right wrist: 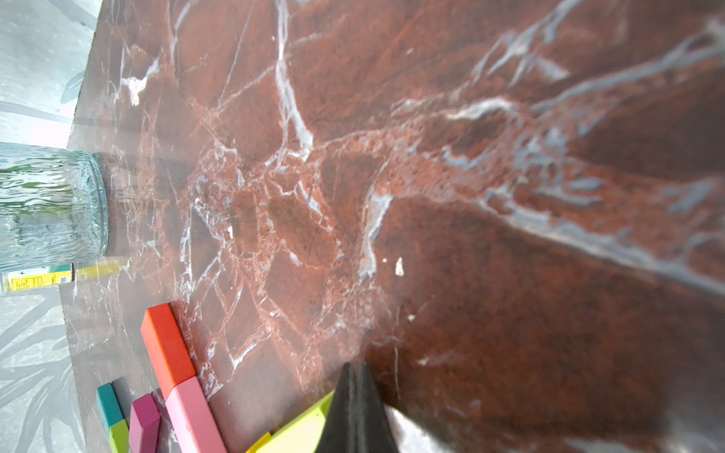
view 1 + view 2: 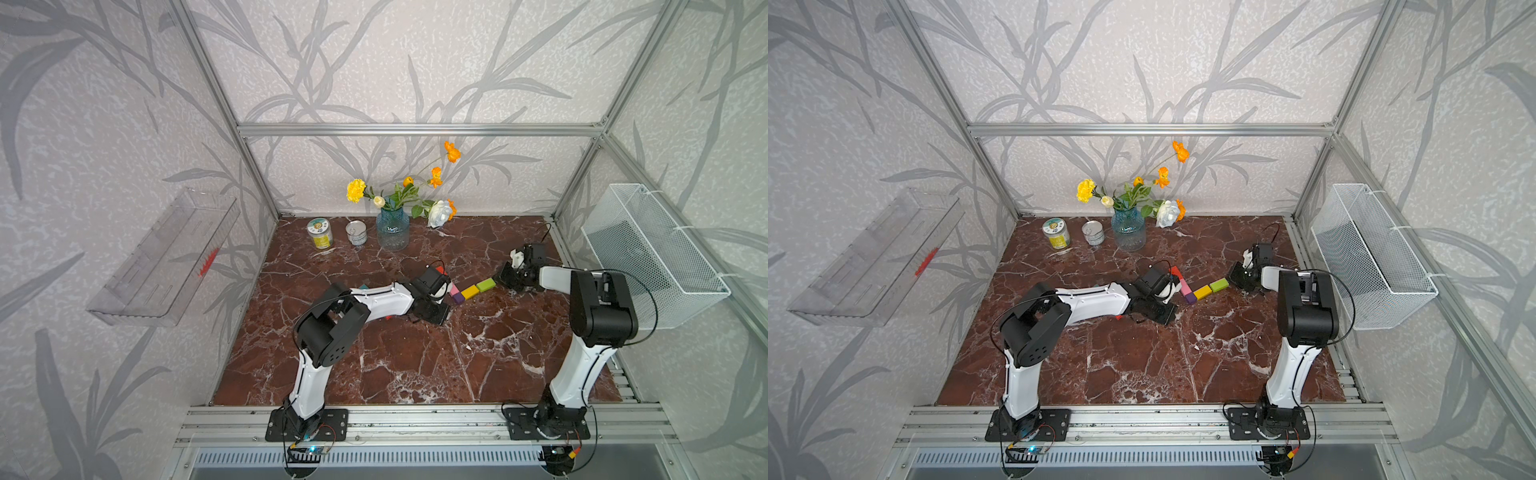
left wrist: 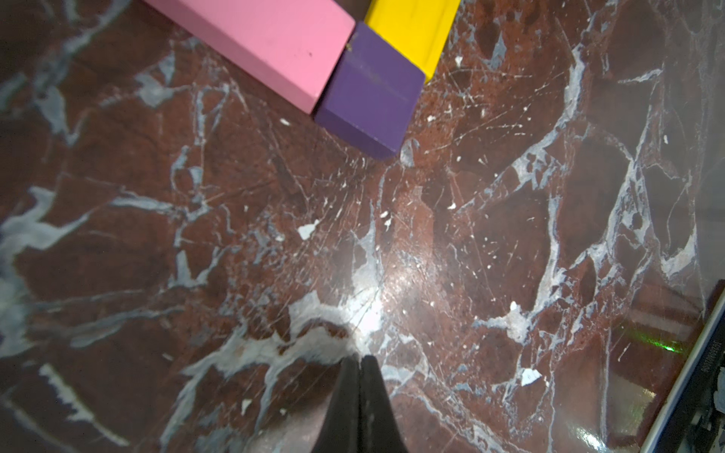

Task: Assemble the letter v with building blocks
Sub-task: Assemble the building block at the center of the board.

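The left hand [image 3: 359, 361] is pinched shut with nothing between its fingers, low over the table [image 3: 510, 235]. Ahead of its tips, and apart from them, sits the purple cube [image 3: 372, 86] at the point of the V. From that cube the pink bar [image 3: 266, 43] and then the red bar [image 1: 166, 345] run end to end toward the back wall, while the yellow bar [image 3: 412, 27] and the lime green bar [image 2: 485, 285] run out toward the right arm. The right hand [image 1: 355, 366], also closed and empty, sits just beside the lime green bar's outer end, so it is the nearer one for any nudge along that stroke's long axis. The letter looks about finished. A spare teal bar [image 1: 108, 404] and magenta bar [image 1: 144, 421] lie beyond the pink bar, on the left arm's side. The vase [image 2: 392, 232] holds flowers; the wire basket [image 2: 648, 253] and the clear wall tray [image 2: 166, 257] show no blocks.
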`<state>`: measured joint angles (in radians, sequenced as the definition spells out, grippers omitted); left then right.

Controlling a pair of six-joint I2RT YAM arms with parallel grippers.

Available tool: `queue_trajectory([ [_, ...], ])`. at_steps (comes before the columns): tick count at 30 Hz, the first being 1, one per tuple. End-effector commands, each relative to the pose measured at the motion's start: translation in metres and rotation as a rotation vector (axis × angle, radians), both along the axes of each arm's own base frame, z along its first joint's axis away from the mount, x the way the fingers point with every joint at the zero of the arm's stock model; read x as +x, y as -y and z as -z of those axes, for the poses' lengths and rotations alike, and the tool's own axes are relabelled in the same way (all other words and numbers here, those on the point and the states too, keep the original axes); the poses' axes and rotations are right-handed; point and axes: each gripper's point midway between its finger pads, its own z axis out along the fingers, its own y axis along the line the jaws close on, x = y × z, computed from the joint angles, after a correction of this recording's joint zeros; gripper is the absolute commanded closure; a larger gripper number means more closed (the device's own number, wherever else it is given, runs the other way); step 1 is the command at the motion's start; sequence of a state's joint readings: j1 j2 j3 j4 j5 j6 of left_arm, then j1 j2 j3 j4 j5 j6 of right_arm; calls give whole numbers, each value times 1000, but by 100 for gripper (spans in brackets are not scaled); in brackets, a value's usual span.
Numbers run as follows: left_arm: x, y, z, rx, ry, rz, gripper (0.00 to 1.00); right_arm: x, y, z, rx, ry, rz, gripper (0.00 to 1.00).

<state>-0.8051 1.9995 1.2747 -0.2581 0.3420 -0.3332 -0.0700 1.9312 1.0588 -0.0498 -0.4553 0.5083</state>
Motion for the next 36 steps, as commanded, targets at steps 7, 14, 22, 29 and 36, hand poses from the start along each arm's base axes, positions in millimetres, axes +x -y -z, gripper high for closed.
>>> queue_trajectory([
  [7, -1, 6, 3, 1, -14, 13, 100, -6, -3, 13, 14, -35, -3, 100],
  [14, -1, 7, 5, 3, -19, 15, 100, -5, -6, 17, 26, -39, -8, 100],
  [22, 0, 8, 5, 6, -22, 17, 100, -5, -8, 20, 31, -42, -13, 100],
  [29, -1, 8, 6, 7, -25, 18, 100, -6, -9, 18, 29, -35, -18, 100],
  [36, -1, 7, 7, 8, -27, 16, 100, -6, -12, 17, 37, -28, -29, 100],
])
